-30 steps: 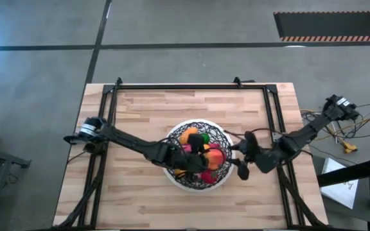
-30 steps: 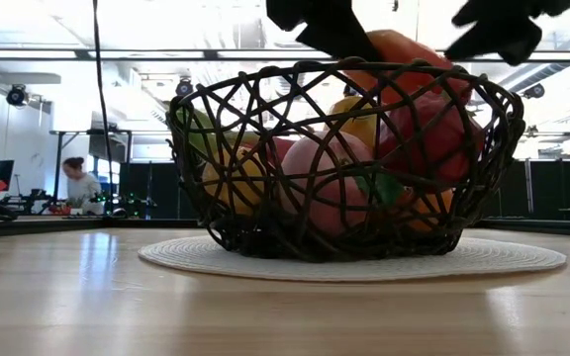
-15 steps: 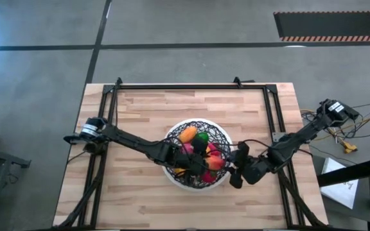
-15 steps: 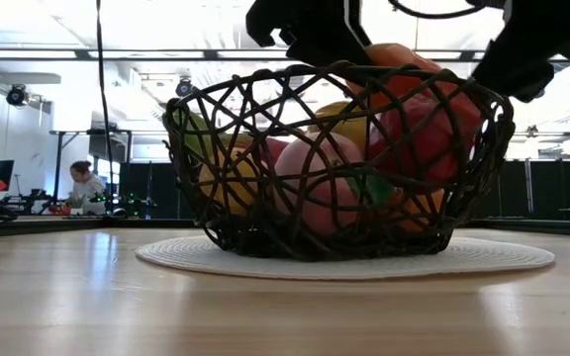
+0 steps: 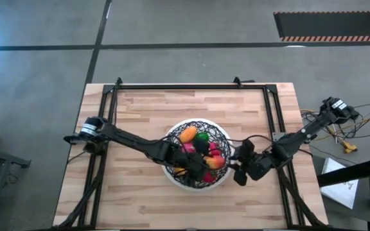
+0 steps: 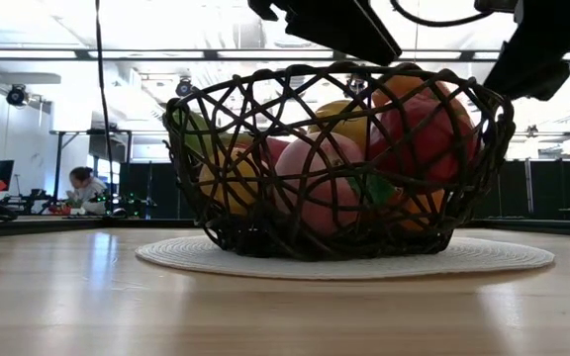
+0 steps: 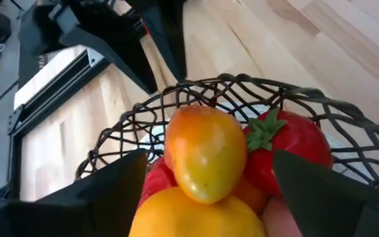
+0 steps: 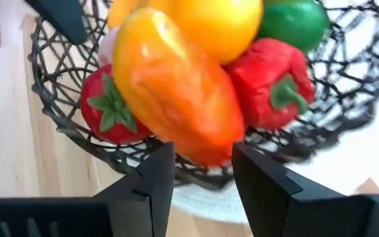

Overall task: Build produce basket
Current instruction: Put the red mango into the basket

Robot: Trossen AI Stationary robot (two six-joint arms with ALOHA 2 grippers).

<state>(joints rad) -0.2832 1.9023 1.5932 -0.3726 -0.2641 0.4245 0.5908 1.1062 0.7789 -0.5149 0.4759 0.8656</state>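
Basket (image 5: 196, 163) of black wire sits mid-table on a white round mat (image 6: 483, 259), heaped with produce (image 6: 364, 163). My left gripper (image 7: 206, 191) hangs above the pile, fingers spread wide either side of an orange-yellow fruit (image 7: 206, 153) without touching it. My right gripper (image 8: 199, 168) moves just outside the basket's right rim, fingers parted, holding nothing, facing an orange mango (image 8: 173, 85) and a strawberry (image 8: 107, 108)

Basket (image 5: 196, 162) mid-table (image 5: 140, 109) – produce (image 5: 198, 151) piled inside, mat (image 6: 503, 259) beneath.
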